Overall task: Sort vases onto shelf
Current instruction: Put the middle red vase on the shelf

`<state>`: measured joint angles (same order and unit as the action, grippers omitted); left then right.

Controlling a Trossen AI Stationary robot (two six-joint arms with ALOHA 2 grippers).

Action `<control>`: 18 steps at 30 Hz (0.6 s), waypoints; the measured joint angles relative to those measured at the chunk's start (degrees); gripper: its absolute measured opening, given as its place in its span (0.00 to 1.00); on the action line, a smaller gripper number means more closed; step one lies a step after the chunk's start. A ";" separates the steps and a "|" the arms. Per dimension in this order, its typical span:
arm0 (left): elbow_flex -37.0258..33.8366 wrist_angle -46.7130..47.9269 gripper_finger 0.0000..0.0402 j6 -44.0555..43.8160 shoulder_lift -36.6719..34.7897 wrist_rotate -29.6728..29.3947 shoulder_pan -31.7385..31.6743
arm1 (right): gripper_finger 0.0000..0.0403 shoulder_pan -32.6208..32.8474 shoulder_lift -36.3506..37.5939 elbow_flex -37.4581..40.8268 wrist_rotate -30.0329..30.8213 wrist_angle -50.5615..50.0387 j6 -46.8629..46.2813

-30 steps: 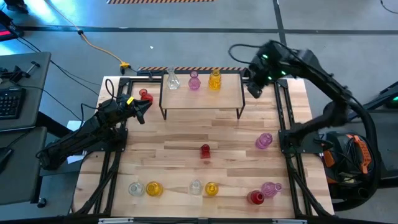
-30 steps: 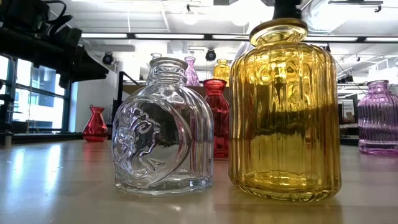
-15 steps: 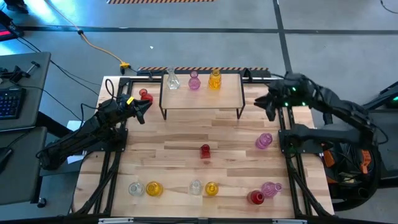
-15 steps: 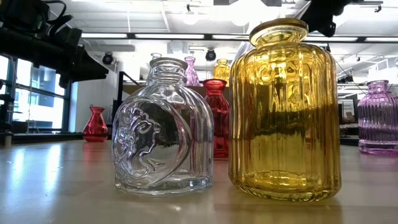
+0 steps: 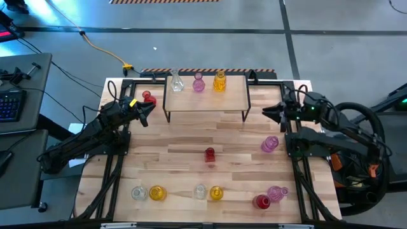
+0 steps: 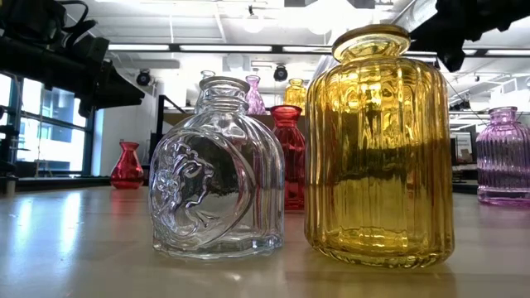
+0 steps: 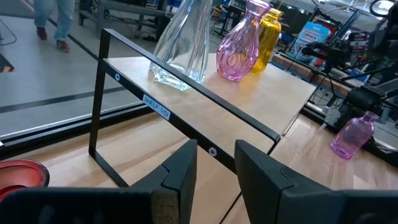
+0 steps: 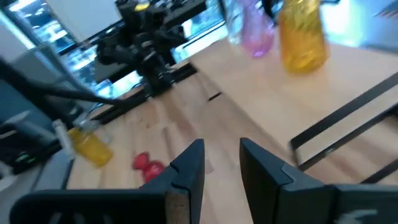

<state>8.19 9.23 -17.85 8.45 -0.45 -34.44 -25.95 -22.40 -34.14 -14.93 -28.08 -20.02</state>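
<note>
Biggest thing first: the butcher-block table point(image 5: 191, 137), with both my arms hanging over it. The shelf point(image 5: 206, 102) sits right between my two pincers, toward the back of the table.

My left pincer point(image 5: 147, 109) is parked just off the shelf's left end and pointed at its wire leg. Its fingers are spread a bit with nothing between them. Through that wrist camera the shelf edge is straight ahead of the fingertips. My right pincer point(image 5: 270, 113) is near the shelf's right end, aimed back toward it. Same deal: fingers parted a little, nothing pinched.

Vases now. Three are up on the shelf in a row along its back edge, ahead of both pincers: a clear vase point(image 5: 176, 82), a pink vase point(image 5: 198, 83) and an amber vase point(image 5: 219, 81). The clear one is nearest my left pincer and the amber one nearest my right.

A red vase point(image 5: 149, 97) stands on the table just beside my left pincer, off the shelf's left end. A purple vase point(image 5: 269, 144) stands on the table near my right pincer, on the front side of it. Another small red vase point(image 5: 210, 154) sits mid-table, in front of the shelf and well apart from both pincers.

The front row of vases point(image 5: 200, 191) is strung along the table's front edge, far from either pincer: clear, amber, clear, amber, then a red and a pink one close together.
</note>
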 joint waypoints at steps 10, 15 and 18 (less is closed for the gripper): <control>0.00 0.00 0.25 0.00 -0.01 0.00 -0.01 | 0.21 7.30 -7.38 0.20 -0.17 6.12 -4.71; 0.00 0.00 0.25 0.00 -0.01 -0.01 -0.01 | 0.21 12.64 -16.12 0.20 1.41 12.58 -7.02; 0.00 0.00 0.25 0.00 -0.02 0.00 -0.02 | 0.20 15.47 -21.88 0.16 2.56 19.03 -9.11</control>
<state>8.19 9.23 -17.85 8.43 -0.45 -34.45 -10.48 -44.28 -33.98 -12.37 -9.05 -29.13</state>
